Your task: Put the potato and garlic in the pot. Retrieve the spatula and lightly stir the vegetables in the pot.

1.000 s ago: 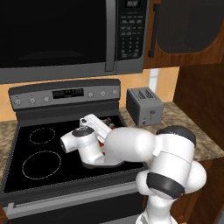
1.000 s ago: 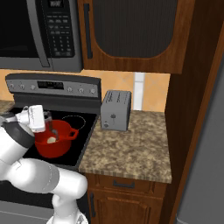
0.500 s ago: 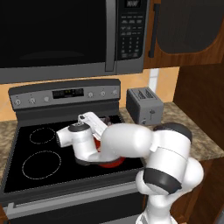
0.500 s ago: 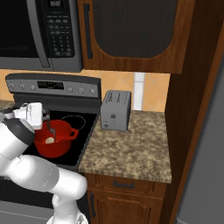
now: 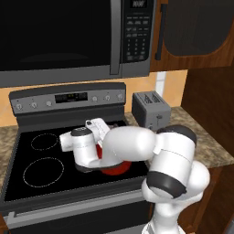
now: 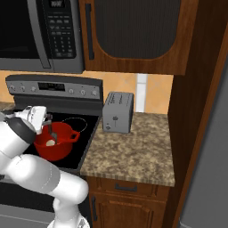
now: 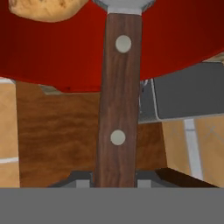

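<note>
Look left first: your fingers [image 6: 50, 129] are clenched on the spatula [image 7: 119, 96], and its grey head is down inside the red pot [image 6: 55, 141] on the stove [image 6: 82, 127]. A pale lump [image 6: 50, 142] sits in the pot, the potato [image 7: 43, 8]. I think only the stirring is left. The toaster [image 6: 118, 111] waits on the worktop [image 6: 133, 151].
</note>
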